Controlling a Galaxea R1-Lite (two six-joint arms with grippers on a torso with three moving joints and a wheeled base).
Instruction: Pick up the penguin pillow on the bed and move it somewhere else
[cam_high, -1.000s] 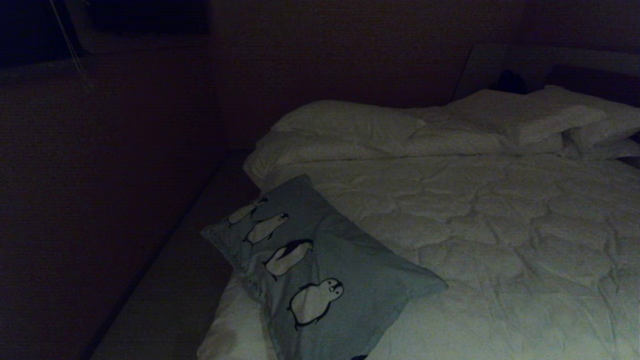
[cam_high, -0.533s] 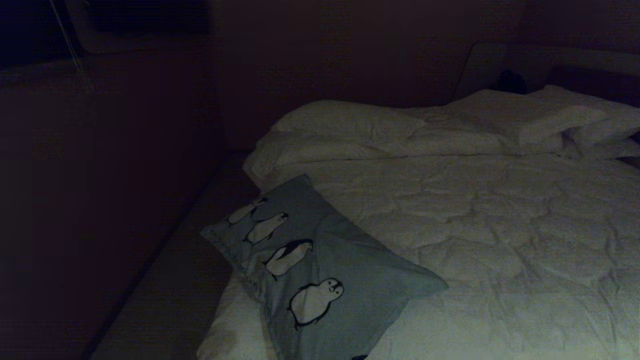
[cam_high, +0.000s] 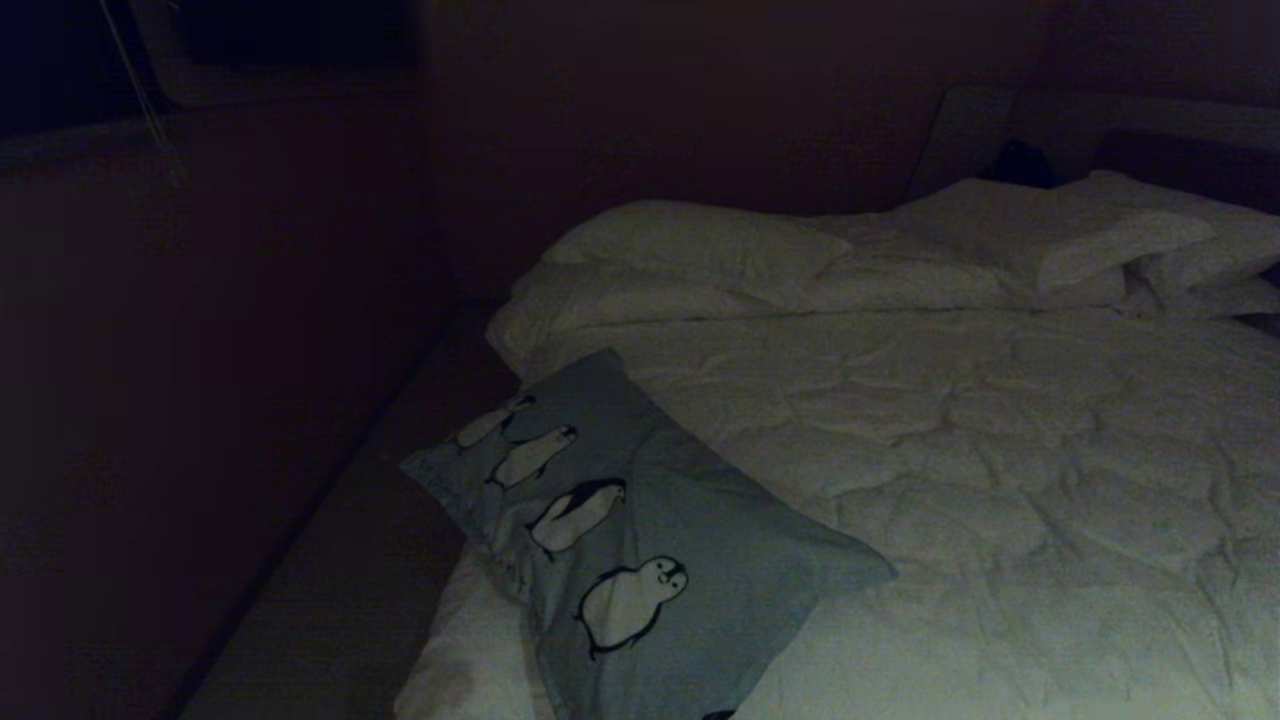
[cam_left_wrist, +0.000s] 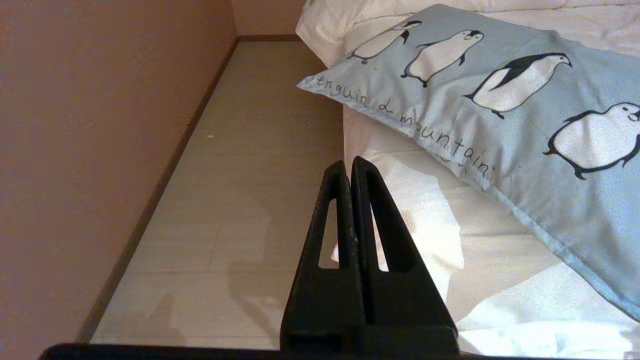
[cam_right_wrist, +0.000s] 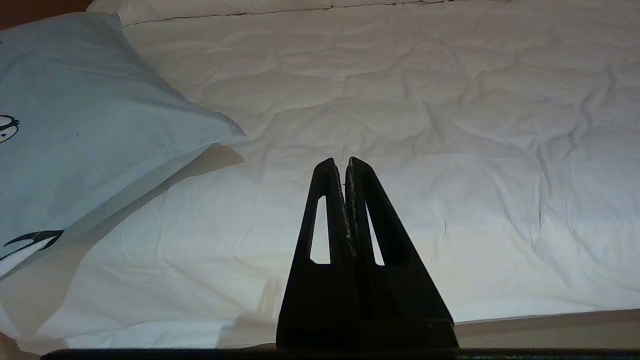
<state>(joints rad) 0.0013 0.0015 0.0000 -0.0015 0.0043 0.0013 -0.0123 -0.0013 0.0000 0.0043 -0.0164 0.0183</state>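
The penguin pillow, pale blue-grey with a row of black-and-white penguins, lies on the near left corner of the bed, one end overhanging the edge. The left wrist view shows the penguin pillow with its dark lettering, off to one side of my left gripper, which is shut and empty, short of the bed's side. My right gripper is shut and empty too, held short of the white duvet; the penguin pillow lies to its side. Neither arm shows in the head view.
Plain white pillows are piled at the head of the bed, far right. A strip of pale floor runs between the bed's left side and a wall. The room looks very dark in the head view.
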